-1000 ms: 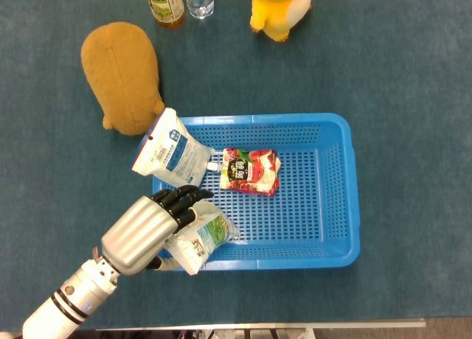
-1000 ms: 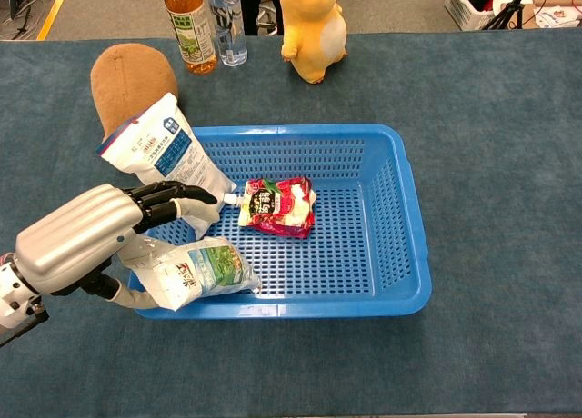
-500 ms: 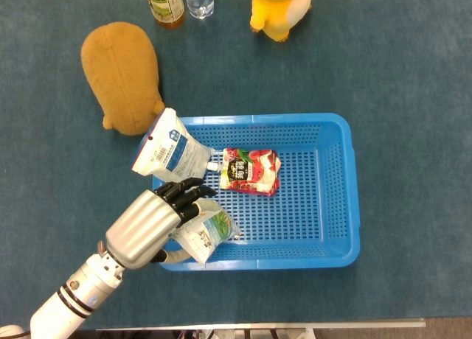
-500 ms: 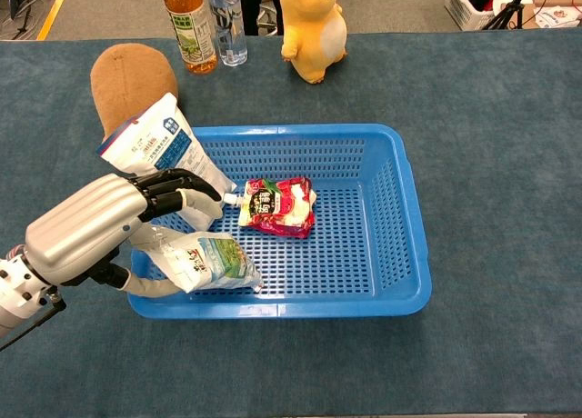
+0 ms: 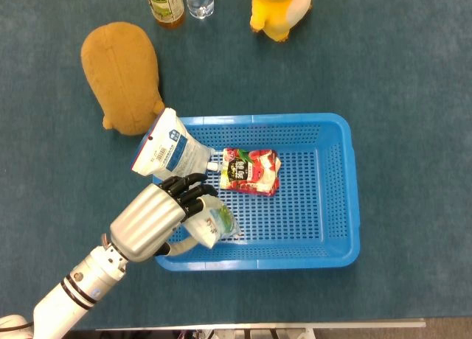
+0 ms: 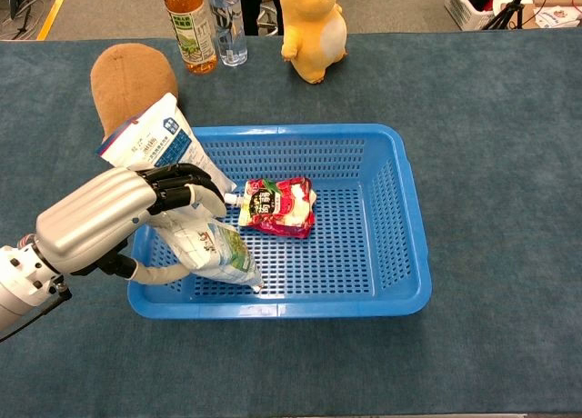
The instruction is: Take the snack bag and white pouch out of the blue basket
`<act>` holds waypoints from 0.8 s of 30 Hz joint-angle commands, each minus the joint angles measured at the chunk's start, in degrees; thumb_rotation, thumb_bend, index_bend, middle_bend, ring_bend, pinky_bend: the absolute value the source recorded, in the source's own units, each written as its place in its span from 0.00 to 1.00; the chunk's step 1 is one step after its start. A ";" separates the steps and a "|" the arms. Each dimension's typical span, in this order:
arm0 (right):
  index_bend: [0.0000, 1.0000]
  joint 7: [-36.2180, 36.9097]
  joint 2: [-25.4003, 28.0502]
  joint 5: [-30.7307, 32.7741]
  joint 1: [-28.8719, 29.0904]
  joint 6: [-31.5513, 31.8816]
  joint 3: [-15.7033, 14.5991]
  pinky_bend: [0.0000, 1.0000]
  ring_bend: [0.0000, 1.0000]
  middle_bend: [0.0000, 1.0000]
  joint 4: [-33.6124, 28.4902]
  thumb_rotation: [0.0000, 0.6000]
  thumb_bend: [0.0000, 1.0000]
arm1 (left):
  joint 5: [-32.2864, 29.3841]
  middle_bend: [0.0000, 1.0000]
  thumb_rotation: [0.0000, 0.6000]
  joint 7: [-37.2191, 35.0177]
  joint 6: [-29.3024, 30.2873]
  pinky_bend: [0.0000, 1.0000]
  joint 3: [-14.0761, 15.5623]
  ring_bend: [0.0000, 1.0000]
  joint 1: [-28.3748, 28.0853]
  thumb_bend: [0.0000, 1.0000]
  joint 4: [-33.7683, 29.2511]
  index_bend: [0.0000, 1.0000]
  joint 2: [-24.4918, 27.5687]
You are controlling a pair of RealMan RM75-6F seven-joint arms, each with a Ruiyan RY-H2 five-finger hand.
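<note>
The left hand [image 6: 118, 213] at seven o'clock grips the green-and-white snack bag [image 6: 216, 249], lifted inside the blue basket [image 6: 364, 295]. The white pouch [image 6: 159, 150] leans over the rim at ten o'clock. Beyond, on teal cloth [image 6: 491, 145], stand a brown plush [image 6: 127, 80], bottles [image 6: 189, 23] and a yellow toy [image 6: 311, 27].

Reaching in from the lower left on a white and silver arm [image 5: 70, 295], silver left hand [image 5: 151, 219] with black fingers [image 6: 182, 184] curled loosely, knuckles up.
</note>
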 commanded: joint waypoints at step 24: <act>0.25 0.58 -0.50 0.06 -0.18 -0.18 0.02 0.46 0.28 0.32 0.44 1.00 0.08 | 1.01 0.70 1.00 2.05 4.57 0.45 0.13 0.42 0.67 0.45 3.32 0.67 -3.11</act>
